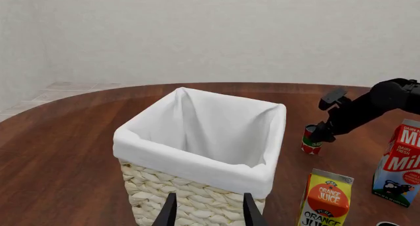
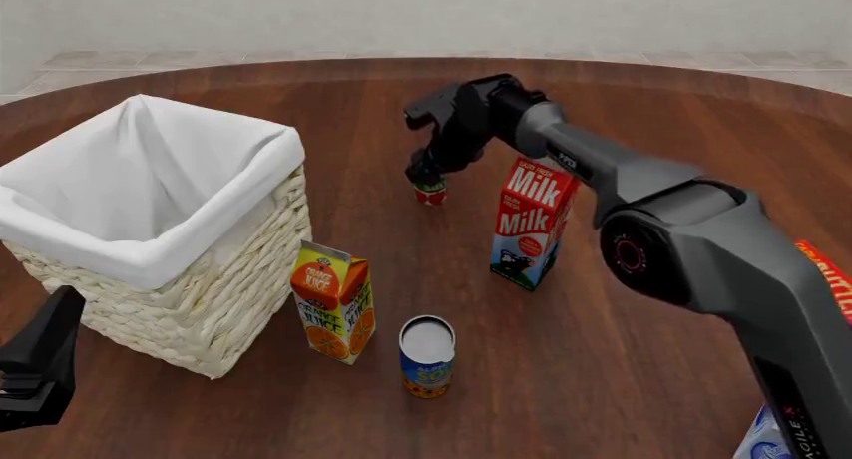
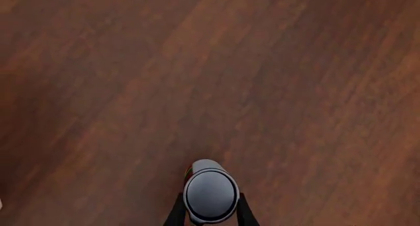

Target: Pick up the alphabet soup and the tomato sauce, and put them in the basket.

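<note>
Fingers of the right hand (image 3: 210, 213) sit on both sides of the small, hard, slippery red-and-green tomato sauce can (image 3: 210, 194), near its top; whether they squeeze it yet, I cannot tell.

L gripper (image 1: 206, 209): finger tips apart, nothing between, hanging in front of near wall of basket (image 1: 196, 186), white cloth lining folded over rim. Beyond basket, R gripper (image 1: 321, 133) down on top of tomato sauce (image 1: 311, 140), upright on table (image 1: 59, 162). Orange juice carton (image 1: 326, 199) and milk carton (image 1: 400, 162) nearby.
</note>
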Available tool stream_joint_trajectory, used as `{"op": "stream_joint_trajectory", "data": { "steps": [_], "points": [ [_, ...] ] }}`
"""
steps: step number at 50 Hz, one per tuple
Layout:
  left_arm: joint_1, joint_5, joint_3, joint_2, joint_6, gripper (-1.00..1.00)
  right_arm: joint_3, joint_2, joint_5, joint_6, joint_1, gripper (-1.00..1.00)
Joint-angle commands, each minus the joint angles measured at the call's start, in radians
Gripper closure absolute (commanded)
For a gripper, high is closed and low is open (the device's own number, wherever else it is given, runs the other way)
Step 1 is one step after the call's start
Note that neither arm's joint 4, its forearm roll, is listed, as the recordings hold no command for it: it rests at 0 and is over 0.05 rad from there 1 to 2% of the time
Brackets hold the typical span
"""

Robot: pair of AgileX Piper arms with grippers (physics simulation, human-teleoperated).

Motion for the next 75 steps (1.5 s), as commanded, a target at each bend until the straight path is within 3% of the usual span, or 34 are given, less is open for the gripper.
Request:
{"op": "stream_joint_trajectory", "data": {
  "steps": [1,30,75],
  "points": [
    [0.0,0.0,0.0,0.0,0.0,-1.0,0.036,-0.044,-0.015,0.018,0.01,1.0],
    [0.0,0.0,0.0,0.0,0.0,-1.0,0.056,-0.136,-0.011,0.035,0.039,1.0],
    [-0.002,0.001,0.0,0.002,0.001,-1.0,0.268,-0.417,-0.053,0.05,0.135,1.0]
  ]
}}
